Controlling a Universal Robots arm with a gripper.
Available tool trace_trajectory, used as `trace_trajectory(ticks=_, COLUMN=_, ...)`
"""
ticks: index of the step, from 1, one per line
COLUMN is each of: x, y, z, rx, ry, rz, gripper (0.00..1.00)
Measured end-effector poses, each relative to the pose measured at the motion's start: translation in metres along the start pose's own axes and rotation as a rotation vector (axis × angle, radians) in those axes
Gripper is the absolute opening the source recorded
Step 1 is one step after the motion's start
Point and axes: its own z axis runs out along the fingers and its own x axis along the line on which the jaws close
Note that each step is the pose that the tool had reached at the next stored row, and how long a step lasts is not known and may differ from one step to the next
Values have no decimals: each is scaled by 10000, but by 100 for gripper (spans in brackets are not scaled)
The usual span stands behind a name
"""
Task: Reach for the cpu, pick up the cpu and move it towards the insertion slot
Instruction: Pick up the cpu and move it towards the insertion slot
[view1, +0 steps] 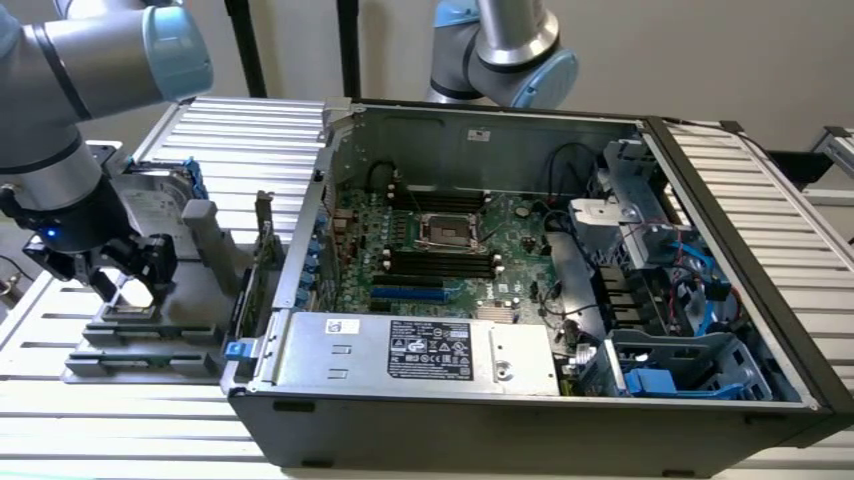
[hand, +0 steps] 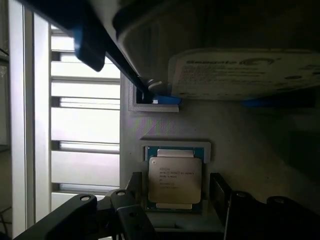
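Slatted tabletop (view1: 54, 420) carried a grey fixture (view1: 147, 340). My pincer (view1: 131, 282) stood spread astride the cpu (hand: 175, 181), which lay flat in its recess directly beneath me. Its insertion slot (view1: 447, 232) sat well apart, toward the exterior view's right.

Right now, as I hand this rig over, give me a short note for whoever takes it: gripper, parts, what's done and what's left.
The gripper is open, low over the cpu, with a finger on each side and not closed on it.
The cpu lies flat in its recess in the grey holder, outside the computer case, at the exterior view's left.
The insertion slot is on the board inside the open case.
Done: the reach.
Left: grip, lift, carry towards the slot.
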Motion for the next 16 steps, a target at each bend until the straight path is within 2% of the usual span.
trace_trajectory(ticks=15, x=-1, y=16, z=18, rx=5, ry=0, rz=0, gripper=65)
trace_trajectory(ticks=16, x=-1, y=16, z=19, rx=6, ry=0, rz=0, gripper=63)
